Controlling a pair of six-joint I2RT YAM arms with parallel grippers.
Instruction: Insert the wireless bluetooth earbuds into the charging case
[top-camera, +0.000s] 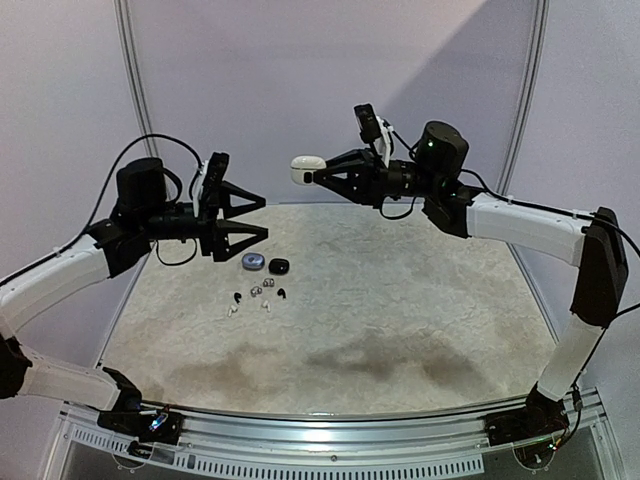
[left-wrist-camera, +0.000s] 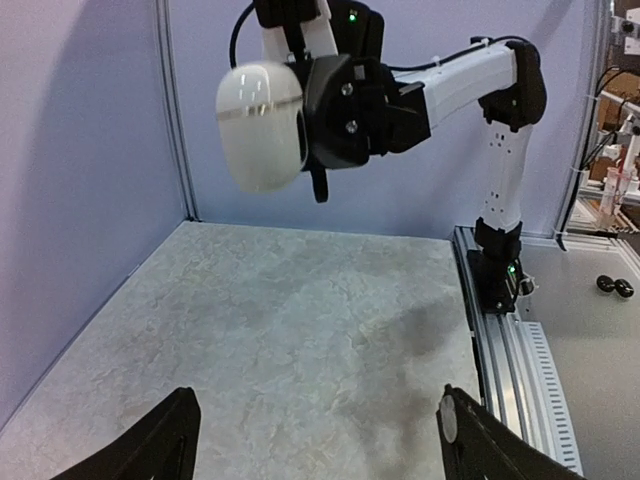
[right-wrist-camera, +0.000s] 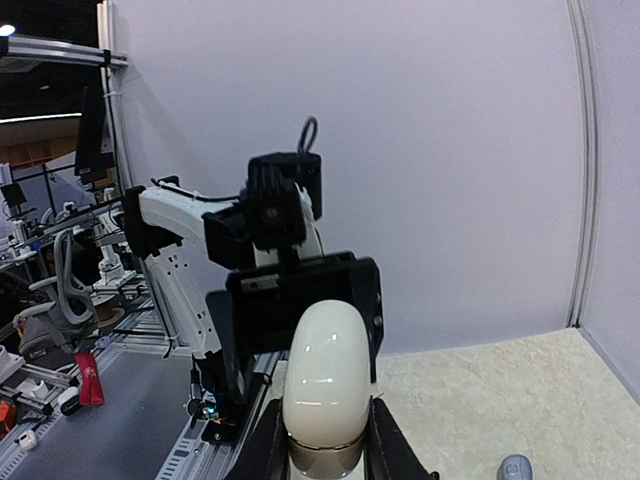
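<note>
My right gripper (top-camera: 318, 174) is shut on a white pebble-like charging case (top-camera: 306, 169), held high above the table, closed. The case also shows in the right wrist view (right-wrist-camera: 325, 385) between the fingers, and in the left wrist view (left-wrist-camera: 262, 124). My left gripper (top-camera: 262, 215) is open and empty, raised and facing the case with a gap between them. Several tiny earbuds, white, greyish and black (top-camera: 256, 296), lie on the table below, in the left half of the table.
A blue-grey round case (top-camera: 253, 262) and a black case (top-camera: 279, 265) lie on the table just behind the earbuds. The blue-grey case shows at the lower right of the right wrist view (right-wrist-camera: 514, 468). Walls close the back and sides.
</note>
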